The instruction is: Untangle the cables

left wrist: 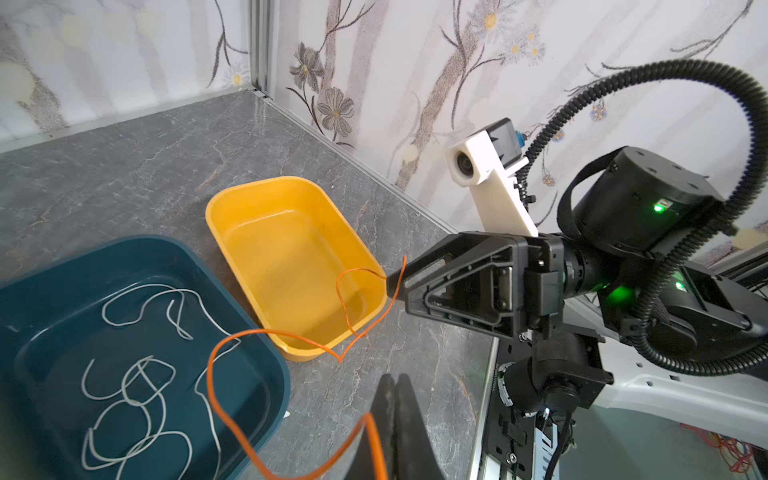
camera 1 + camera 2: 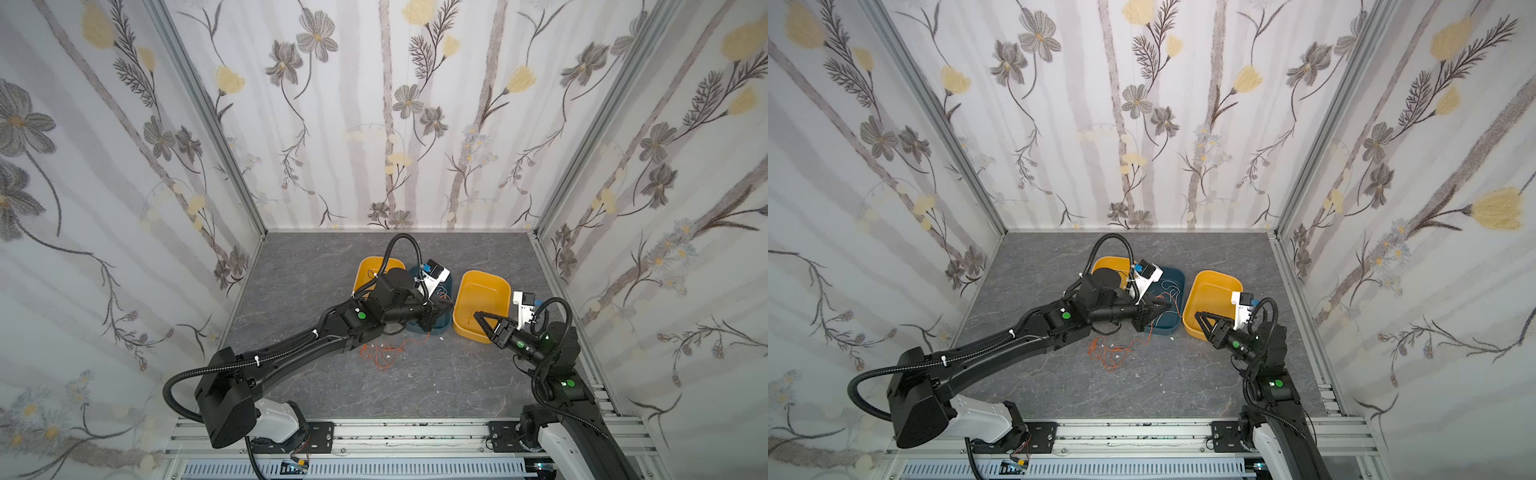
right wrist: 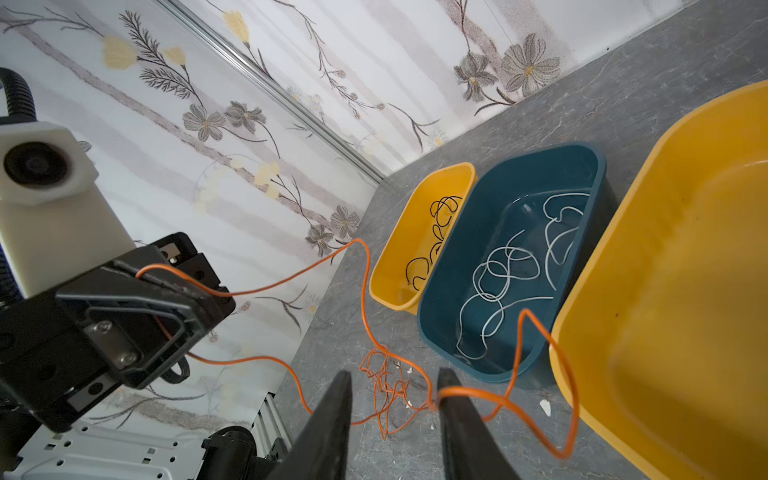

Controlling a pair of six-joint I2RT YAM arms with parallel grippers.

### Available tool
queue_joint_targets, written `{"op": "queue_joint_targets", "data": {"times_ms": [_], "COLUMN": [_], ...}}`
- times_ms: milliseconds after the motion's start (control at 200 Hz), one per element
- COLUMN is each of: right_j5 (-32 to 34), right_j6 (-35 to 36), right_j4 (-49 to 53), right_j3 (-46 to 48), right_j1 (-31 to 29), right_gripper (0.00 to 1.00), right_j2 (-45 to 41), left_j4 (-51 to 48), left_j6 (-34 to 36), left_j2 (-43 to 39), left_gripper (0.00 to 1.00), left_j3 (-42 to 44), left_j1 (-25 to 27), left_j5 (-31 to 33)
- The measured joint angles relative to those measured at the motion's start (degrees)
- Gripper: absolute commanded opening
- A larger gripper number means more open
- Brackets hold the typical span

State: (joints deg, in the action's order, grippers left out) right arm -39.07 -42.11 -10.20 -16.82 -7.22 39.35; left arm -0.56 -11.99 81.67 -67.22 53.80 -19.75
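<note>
Orange cable [image 1: 266, 331] spans from the left gripper [image 1: 392, 380], pinched shut on it, to the right gripper [image 3: 395, 374], whose parted jaws only carry it draped over one finger, probably freeing it above the yellow tray [image 2: 482, 303] right of centre. Only the right wrist view shows black cables [image 3: 444, 208] in the other yellow tray [image 3: 390, 286], beside white cables [image 3: 498, 270] in the blue tray [image 3: 430, 328]. An orange tangle [image 2: 382, 353] sits lower centre in both top views.

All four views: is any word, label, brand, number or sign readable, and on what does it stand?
No text can be read in any view.
A strip of tiny print on a joint of the right arm, left wrist view: too small to read.
</note>
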Motion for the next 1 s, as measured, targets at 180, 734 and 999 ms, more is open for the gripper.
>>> {"op": "queue_joint_targets", "data": {"times_ms": [180, 734, 999], "right_j5": [0.66, 2.69, 6.62], "right_j6": [2.38, 3.74, 3.85], "right_j4": [2.47, 7.39, -1.44], "right_j3": [0.39, 8.46, 8.81], "right_j1": [-0.37, -3.23, -14.01], "right_gripper": [0.53, 0.61, 0.65], "right_j2": [-1.84, -6.51, -2.21], "left_j4": [-3.08, -8.26, -9.31], "left_j6": [0.44, 1.07, 0.15], "left_j2": [2.03, 4.57, 6.40], "left_gripper": [0.00, 0.00, 0.00], "left_j3": [-6.64, -21.64, -23.52], "left_j1": [-0.22, -1.62, -1.62], "left_j5": [2.34, 7.06, 6.60]}}
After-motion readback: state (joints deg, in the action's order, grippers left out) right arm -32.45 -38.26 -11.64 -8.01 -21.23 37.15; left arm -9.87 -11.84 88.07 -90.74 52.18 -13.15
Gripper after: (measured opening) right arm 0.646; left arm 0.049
